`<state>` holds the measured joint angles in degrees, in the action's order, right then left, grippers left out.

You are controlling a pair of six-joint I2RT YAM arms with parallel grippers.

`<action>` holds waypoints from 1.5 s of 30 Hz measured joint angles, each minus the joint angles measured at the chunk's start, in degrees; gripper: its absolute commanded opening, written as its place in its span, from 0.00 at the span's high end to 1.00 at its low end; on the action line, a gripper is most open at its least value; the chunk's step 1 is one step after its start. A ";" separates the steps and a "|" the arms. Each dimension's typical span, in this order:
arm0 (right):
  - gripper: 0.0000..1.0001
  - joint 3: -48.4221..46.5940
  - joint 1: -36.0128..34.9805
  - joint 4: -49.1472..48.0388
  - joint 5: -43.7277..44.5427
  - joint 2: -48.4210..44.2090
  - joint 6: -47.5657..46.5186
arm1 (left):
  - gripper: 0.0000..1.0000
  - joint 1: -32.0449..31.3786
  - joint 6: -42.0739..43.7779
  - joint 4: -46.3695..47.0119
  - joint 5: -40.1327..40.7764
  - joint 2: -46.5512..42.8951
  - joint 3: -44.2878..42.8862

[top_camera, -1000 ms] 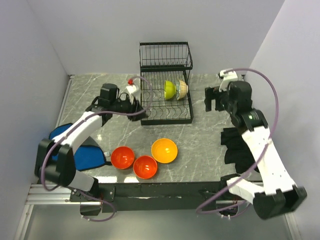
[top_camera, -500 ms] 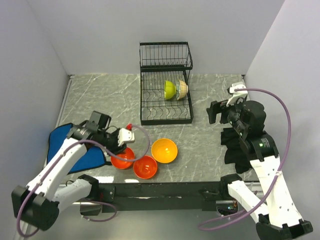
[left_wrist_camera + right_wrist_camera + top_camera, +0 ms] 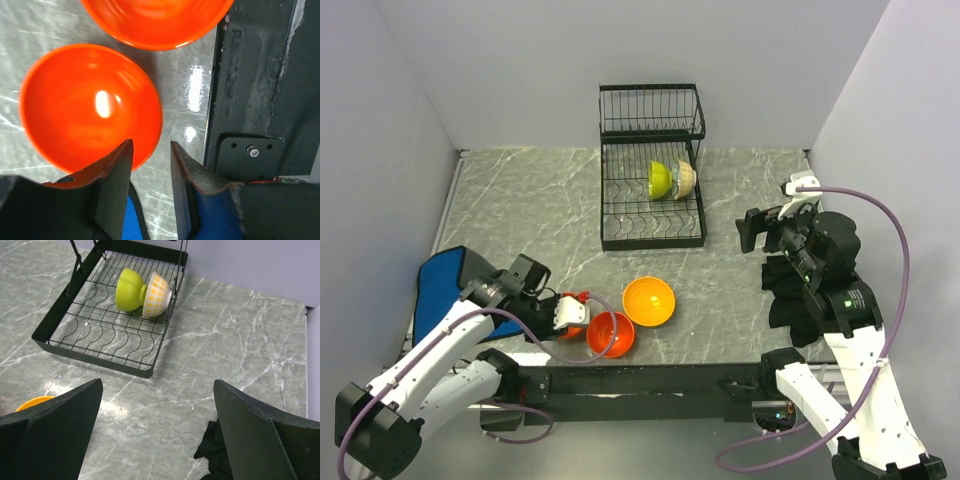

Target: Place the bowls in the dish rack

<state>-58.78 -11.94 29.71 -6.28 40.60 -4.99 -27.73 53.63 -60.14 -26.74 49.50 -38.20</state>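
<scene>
With jaws narrowly parted astride the 5 o'clock rim of the red-orange bowl [image 3: 85, 110], the left end effector [image 3: 151, 146] risks a shallow pinch that drops the glossy bowl onto the desk [image 3: 185, 100].

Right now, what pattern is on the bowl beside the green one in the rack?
The cream bowl has yellow dots; clearest in the right wrist view.

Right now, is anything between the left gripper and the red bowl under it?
Nothing visible stands in the way. The left gripper straddles the rim of the red-orange bowl, jaws apart on either side of it.
</scene>
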 measured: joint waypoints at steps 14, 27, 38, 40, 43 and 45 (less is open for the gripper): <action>0.00 0.00 0.17 0.61 0.02 -1.81 0.00 | 0.62 -1.90 -5.09 8.41 5.81 0.37 4.22; 0.00 1.16 1.22 1.38 0.20 -4.13 0.00 | 0.63 -3.23 -5.11 8.92 6.97 1.60 4.22; 0.00 1.77 2.03 1.20 0.24 -4.66 0.02 | 0.77 -7.89 -5.09 8.74 8.90 4.72 4.20; 0.00 1.95 2.25 1.22 0.22 -4.68 0.02 | 0.84 -7.93 -5.25 8.72 9.09 5.03 4.20; 0.00 1.97 2.47 1.11 0.20 -4.66 0.09 | 0.95 -8.09 -5.29 8.92 9.11 5.57 3.87; 0.00 1.97 2.71 1.01 0.20 -4.61 0.22 | 0.99 -8.17 -5.35 8.76 9.40 5.95 3.17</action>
<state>-56.82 -9.23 30.72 -6.09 35.99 -4.78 -35.90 48.27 -51.37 -17.34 55.44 -35.03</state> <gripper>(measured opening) 0.996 0.084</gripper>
